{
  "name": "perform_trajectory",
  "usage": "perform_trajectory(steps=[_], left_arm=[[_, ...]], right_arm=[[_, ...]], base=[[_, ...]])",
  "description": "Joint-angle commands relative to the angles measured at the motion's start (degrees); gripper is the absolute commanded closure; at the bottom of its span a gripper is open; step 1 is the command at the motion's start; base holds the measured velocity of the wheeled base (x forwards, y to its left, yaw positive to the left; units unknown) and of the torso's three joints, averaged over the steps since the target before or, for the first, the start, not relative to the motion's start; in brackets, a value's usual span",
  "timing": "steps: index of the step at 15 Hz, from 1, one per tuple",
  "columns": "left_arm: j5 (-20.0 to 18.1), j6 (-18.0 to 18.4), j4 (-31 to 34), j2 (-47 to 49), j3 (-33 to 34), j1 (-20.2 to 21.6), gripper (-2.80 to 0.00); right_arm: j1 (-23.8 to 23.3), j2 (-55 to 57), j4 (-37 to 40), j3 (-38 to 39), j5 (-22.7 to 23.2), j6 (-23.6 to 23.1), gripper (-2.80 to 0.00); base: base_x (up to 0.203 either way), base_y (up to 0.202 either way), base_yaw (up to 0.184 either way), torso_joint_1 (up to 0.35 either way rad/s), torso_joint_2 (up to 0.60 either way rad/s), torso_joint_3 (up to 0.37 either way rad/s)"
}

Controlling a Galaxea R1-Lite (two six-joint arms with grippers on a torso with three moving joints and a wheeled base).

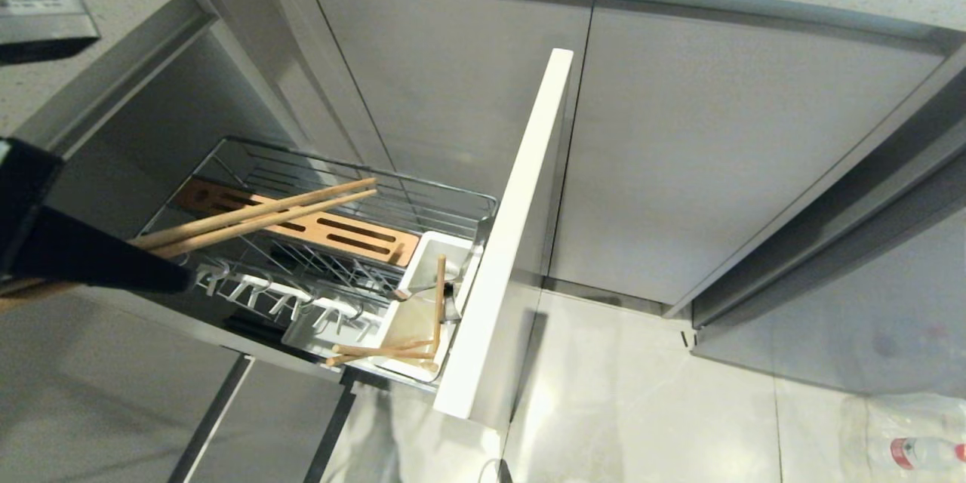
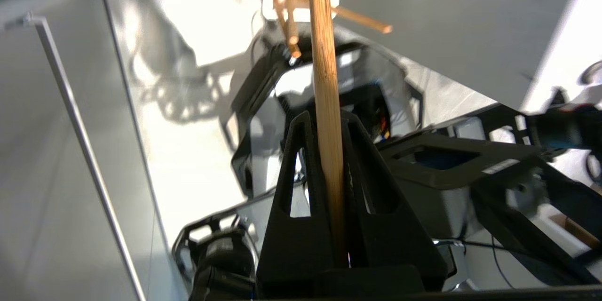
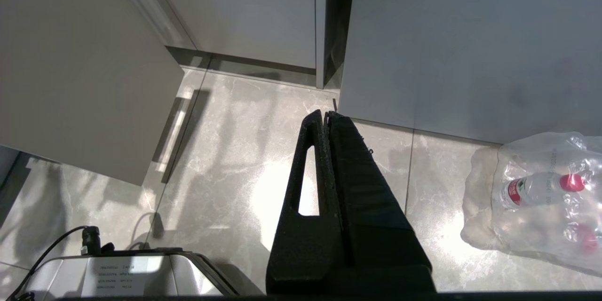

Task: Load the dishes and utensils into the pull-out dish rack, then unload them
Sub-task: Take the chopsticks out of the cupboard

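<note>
While the left gripper (image 1: 177, 279) clamps a pair of chopsticks (image 1: 264, 215), their tips jut ahead of it over the pull-out dish rack (image 1: 453, 200) and its brown wooden strip (image 1: 339, 234). Beyond those tips sits the white utensil caddy (image 1: 430, 245), more wooden sticks (image 1: 381, 351) crossed inside, hard against the white cabinet front (image 1: 513, 241). Right gripper (image 3: 327, 115) is pinched shut over floor, near bagged bottles (image 3: 541, 188).
</note>
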Motion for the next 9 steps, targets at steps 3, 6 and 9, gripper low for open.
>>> perform_trajectory(steps=[3, 6, 9], left_arm=[[0.11, 1.34, -2.88, -6.12, 0.1, -0.94, 0.0], [-0.11, 4.01, -6.6, -10.89, 0.19, -1.17, 0.0], [-0.4, 5.63, -12.4, -16.28, 0.27, -0.86, 0.0]], right_arm=[[0.01, 0.02, -0.01, 0.09, 0.0, 0.01, 0.0], [0.01, 0.02, 0.07, 0.09, 0.0, 0.01, 0.0], [0.01, 0.02, 0.01, 0.09, 0.0, 0.01, 0.0]], base=[[0.0, 0.0, 0.0, 0.0, 0.0, 0.0], [0.0, 0.0, 0.0, 0.0, 0.0, 0.0], [0.0, 0.0, 0.0, 0.0, 0.0, 0.0]])
